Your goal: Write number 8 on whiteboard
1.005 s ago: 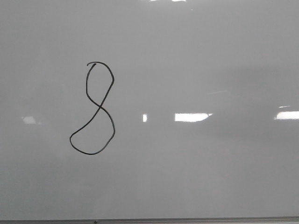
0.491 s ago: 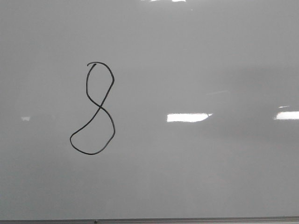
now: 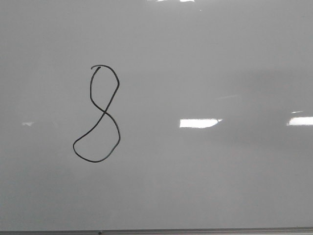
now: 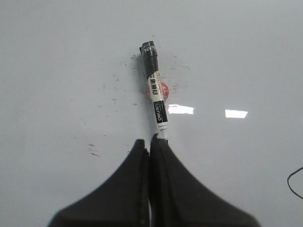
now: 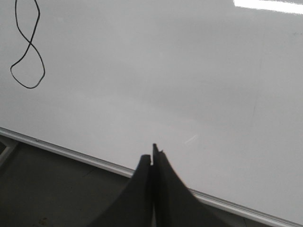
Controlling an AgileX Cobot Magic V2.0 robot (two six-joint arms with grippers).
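Note:
The number 8 (image 3: 98, 113) is a thin black line on the pale whiteboard (image 3: 205, 176), left of centre in the front view, which shows neither gripper. In the left wrist view my left gripper (image 4: 150, 140) is shut on a white marker (image 4: 156, 92) with a black end, which points at the board among small black specks. A short black curve (image 4: 294, 182) shows at that view's edge. My right gripper (image 5: 150, 153) is shut with nothing in it, over the board's framed edge (image 5: 71, 152). The number 8 (image 5: 27, 47) lies far from it.
A thin grey frame (image 3: 156, 231) runs along the board's bottom edge. Beyond the frame in the right wrist view lies a dark surface (image 5: 47, 194). Bright rectangular light reflections (image 3: 199, 123) sit on the board to the right of the 8.
The 8 is unchanged. Only the reflections on the board have shifted: the small bright patch just right of the 8 is gone and the wide one has moved slightly.

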